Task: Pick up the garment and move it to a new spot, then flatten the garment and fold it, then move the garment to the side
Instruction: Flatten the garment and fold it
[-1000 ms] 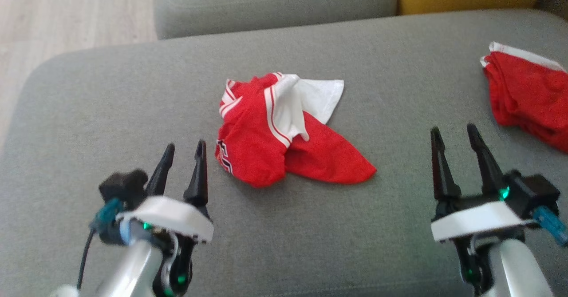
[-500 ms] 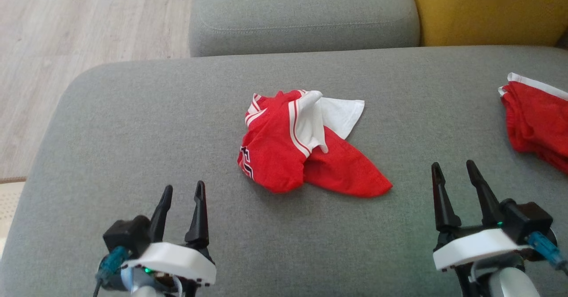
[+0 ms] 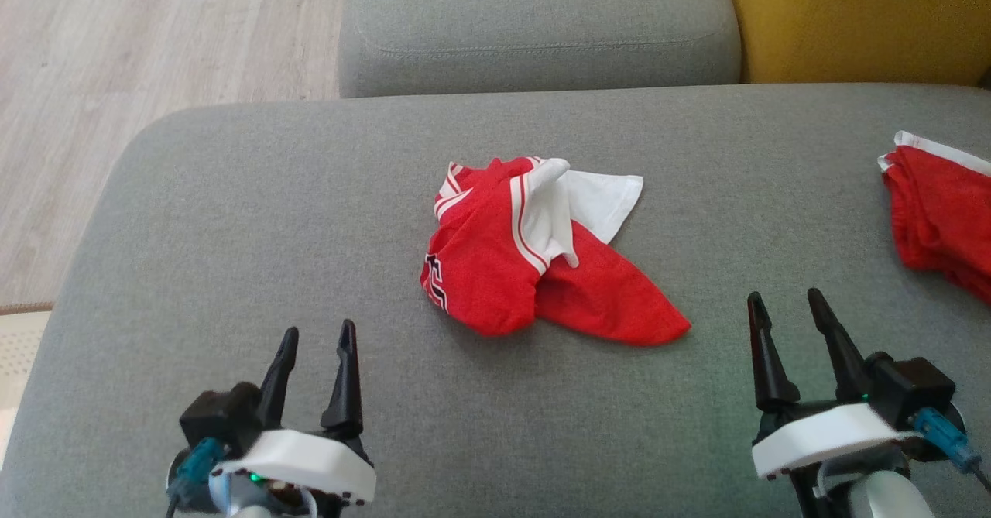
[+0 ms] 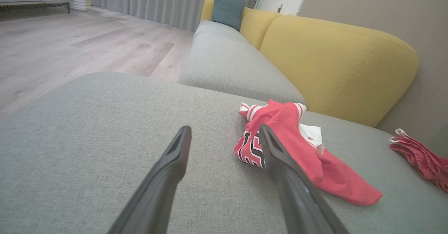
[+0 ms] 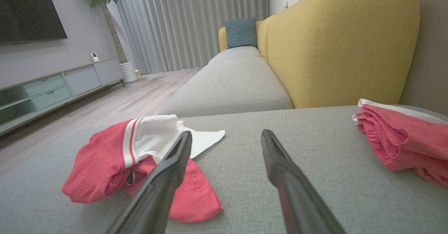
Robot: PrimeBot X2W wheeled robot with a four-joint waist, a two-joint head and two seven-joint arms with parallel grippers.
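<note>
The left gripper (image 3: pixel 319 329) sits at the lower left of the head view with its two dark fingers spread and nothing between them, poised over the grey cushion (image 3: pixel 232 216). The right gripper (image 3: pixel 783 295) sits at the lower right, its fingers likewise apart and empty. The garment (image 3: pixel 495 270), a red jersey with white sleeves and striped trim, lies crumpled near the middle of the cushion, between the two grippers and farther out than both, touching neither. A second red garment (image 3: pixel 941 216) with a white edge lies at the cushion's right side, well apart from the first. Beyond the cushion are a grey sofa seat (image 3: pixel 534 30), a yellow backrest (image 3: pixel 852 22) and a wooden floor (image 3: pixel 116 77)

In the left wrist view the gripper's fingers (image 4: pixel 175 164) are held wide over bare grey fabric; the jersey lies ahead and to the right, black and white lettering facing the camera, and the right-hand finger overlaps its near edge in the picture

In the right wrist view the spread fingers (image 5: pixel 280 164) frame empty cushion, with the jersey ahead on the left behind one finger and the second red garment on the right
</note>
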